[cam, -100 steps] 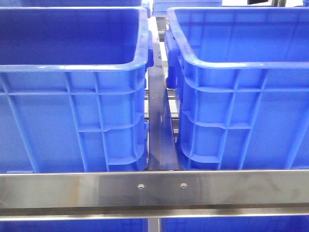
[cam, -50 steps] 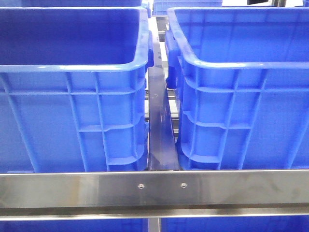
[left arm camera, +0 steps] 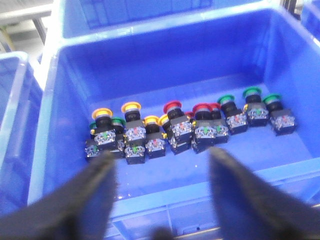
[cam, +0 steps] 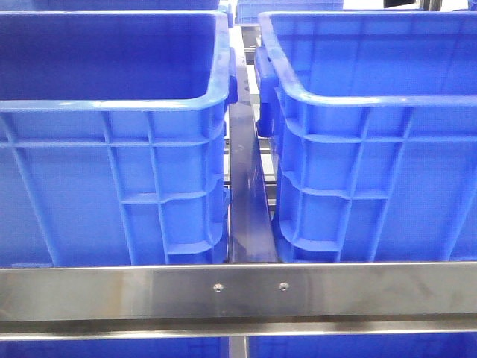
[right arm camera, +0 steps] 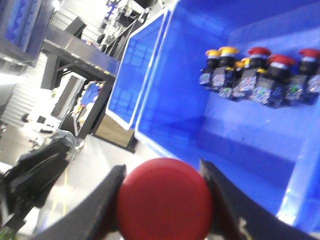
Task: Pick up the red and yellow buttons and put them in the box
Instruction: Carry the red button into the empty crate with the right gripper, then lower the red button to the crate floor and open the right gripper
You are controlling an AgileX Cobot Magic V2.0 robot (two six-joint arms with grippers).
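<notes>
In the left wrist view, a row of push buttons lies on the floor of a blue crate [left arm camera: 60, 100]: yellow-capped buttons [left arm camera: 131, 107] at one end, red-capped buttons [left arm camera: 172, 106] in the middle, green-capped buttons [left arm camera: 251, 92] at the other end. My left gripper [left arm camera: 162, 155] is open and empty, above the crate's near wall. My right gripper [right arm camera: 162, 171] is shut on a red button [right arm camera: 162, 200] by its round cap, held beside a blue crate [right arm camera: 165, 115] holding yellow buttons [right arm camera: 227, 51] and red buttons [right arm camera: 259, 51]. Neither gripper shows in the front view.
The front view shows two tall blue crates, a left crate [cam: 112, 104] and a right crate [cam: 358, 104], with a narrow gap between them. A steel rail [cam: 238, 287] runs across in front. More blue crates stand behind and beside the button crate [left arm camera: 15, 100].
</notes>
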